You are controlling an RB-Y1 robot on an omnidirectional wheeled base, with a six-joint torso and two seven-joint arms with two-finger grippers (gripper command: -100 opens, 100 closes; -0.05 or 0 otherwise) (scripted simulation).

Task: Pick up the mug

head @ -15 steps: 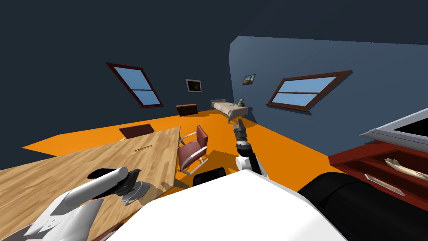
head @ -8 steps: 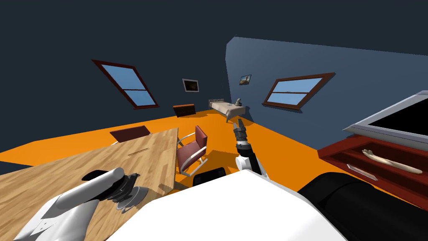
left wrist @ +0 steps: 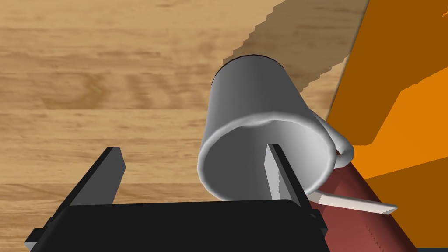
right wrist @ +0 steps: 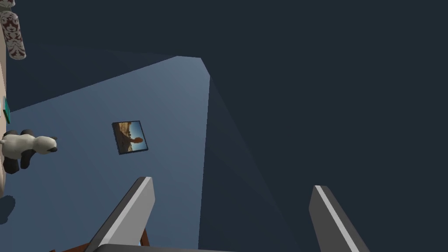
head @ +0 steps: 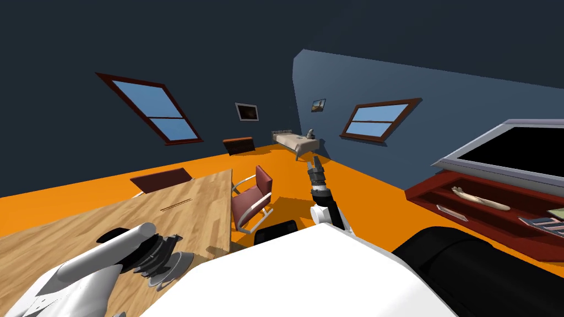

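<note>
— Where's the mug (left wrist: 258, 109)?
— On the wooden tabletop (left wrist: 87, 65), near its corner, inside plain grey. The left claw (left wrist: 192, 148) is spread, one finger (left wrist: 278, 175) in the mouth, the other outside.
— And the right claw (right wrist: 232, 183)?
— Spread too. The head view shows it raised over the orange floor (head: 358, 187).

Mug (left wrist: 253, 96): plain light grey, smooth, one loop handle, mouth open & empty. Upright on wood table (left wrist: 87, 65), right by its edge, handle pointing out twd that edge. Left gripper (left wrist: 192, 148) straddles the near wall: one finger inside rim, other clear outside.
</note>
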